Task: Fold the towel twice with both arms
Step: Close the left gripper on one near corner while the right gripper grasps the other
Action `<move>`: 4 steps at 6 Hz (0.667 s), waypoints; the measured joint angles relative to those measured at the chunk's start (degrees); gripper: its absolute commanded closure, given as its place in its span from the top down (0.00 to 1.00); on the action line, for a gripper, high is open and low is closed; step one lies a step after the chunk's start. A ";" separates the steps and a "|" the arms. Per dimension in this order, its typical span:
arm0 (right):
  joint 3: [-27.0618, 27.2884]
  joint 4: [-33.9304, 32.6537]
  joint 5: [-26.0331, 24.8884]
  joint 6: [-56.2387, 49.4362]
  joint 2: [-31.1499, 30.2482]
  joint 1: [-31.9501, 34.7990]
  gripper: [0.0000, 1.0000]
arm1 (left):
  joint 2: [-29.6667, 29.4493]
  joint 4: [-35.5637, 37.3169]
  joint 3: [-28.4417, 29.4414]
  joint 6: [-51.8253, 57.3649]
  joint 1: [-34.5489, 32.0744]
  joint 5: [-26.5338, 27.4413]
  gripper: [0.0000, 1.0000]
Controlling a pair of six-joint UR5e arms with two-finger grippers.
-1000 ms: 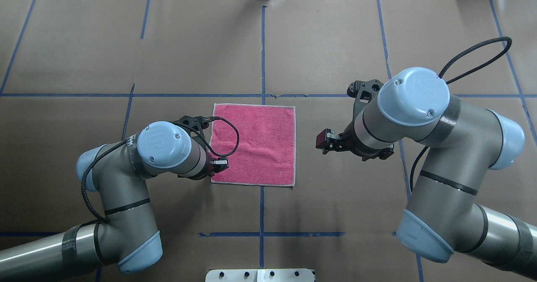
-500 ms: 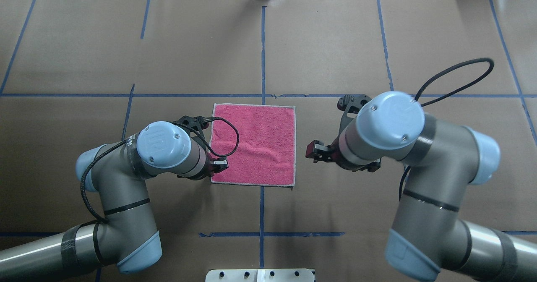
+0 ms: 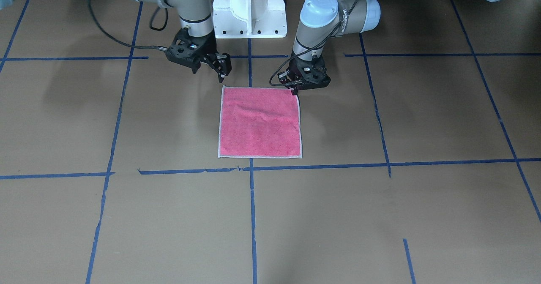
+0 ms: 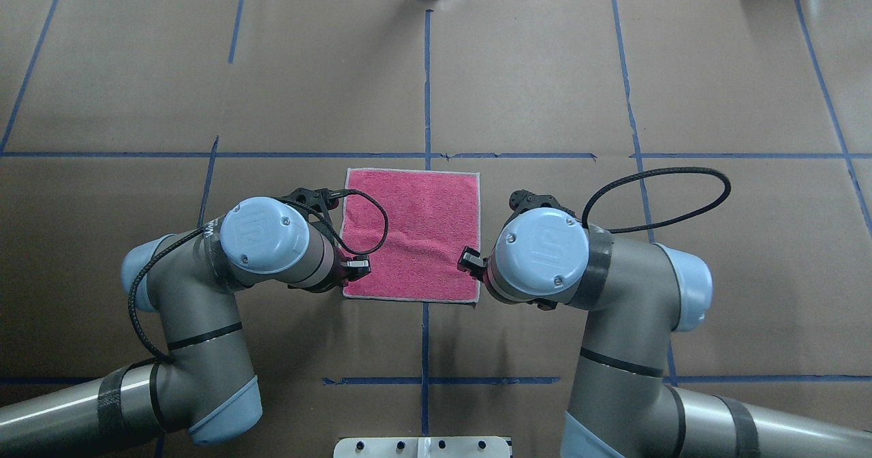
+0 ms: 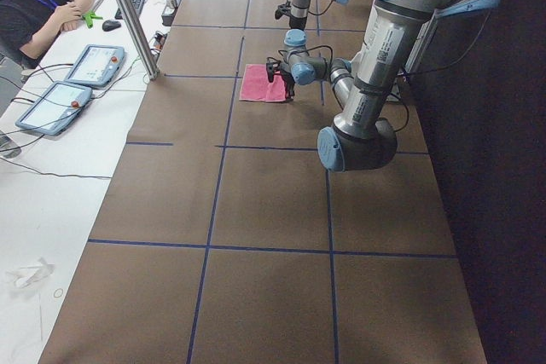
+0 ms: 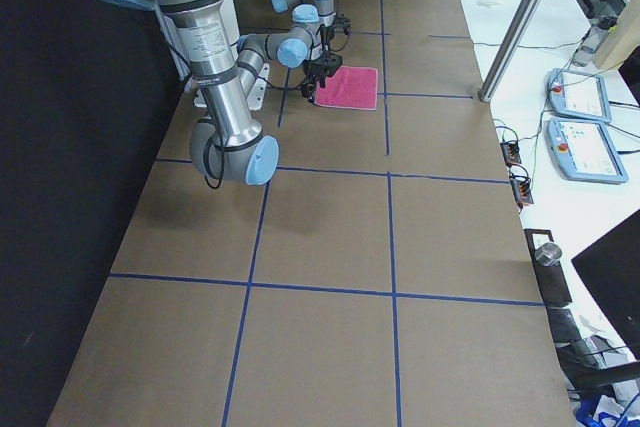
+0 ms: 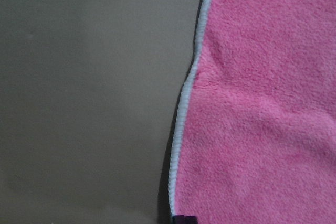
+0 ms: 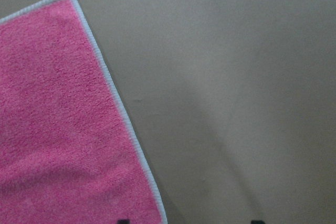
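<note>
The pink-red towel (image 4: 415, 233) lies flat and unfolded on the brown table, pink face up, and also shows in the front view (image 3: 260, 121). My left gripper (image 4: 355, 266) is low at the towel's near-left corner (image 3: 294, 90). It looks shut on the pale edge, which puckers a little in the left wrist view (image 7: 185, 90). My right gripper (image 3: 224, 73) is open and empty, just above the table beside the towel's near-right corner. In the right wrist view the towel's edge (image 8: 123, 114) runs between its spread fingertips.
The white pedestal (image 3: 249, 9) stands on the near side of the towel at the robot's base. Blue tape lines (image 4: 426, 83) cross the brown table cover. An operator (image 5: 34, 6), tablets (image 5: 85, 66) and a metal post (image 5: 128, 14) are on the far side.
My right arm has swung left from well right of the towel to its near-right corner. The left arm and the towel have not moved.
</note>
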 measured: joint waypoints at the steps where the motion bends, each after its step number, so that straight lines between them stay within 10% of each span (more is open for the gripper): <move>1: -4.19 4.64 -0.52 3.30 0.71 -0.98 0.60 | 0.01 0.00 -0.05 0.00 -0.04 0.00 0.00; 3: -7.63 8.50 -0.77 6.31 0.92 -2.09 0.47 | 0.01 0.04 -0.08 0.00 -0.01 0.00 0.00; 4: -7.84 8.59 -0.81 6.67 0.85 -2.50 0.25 | 0.04 0.02 -0.09 0.00 -0.01 0.00 0.00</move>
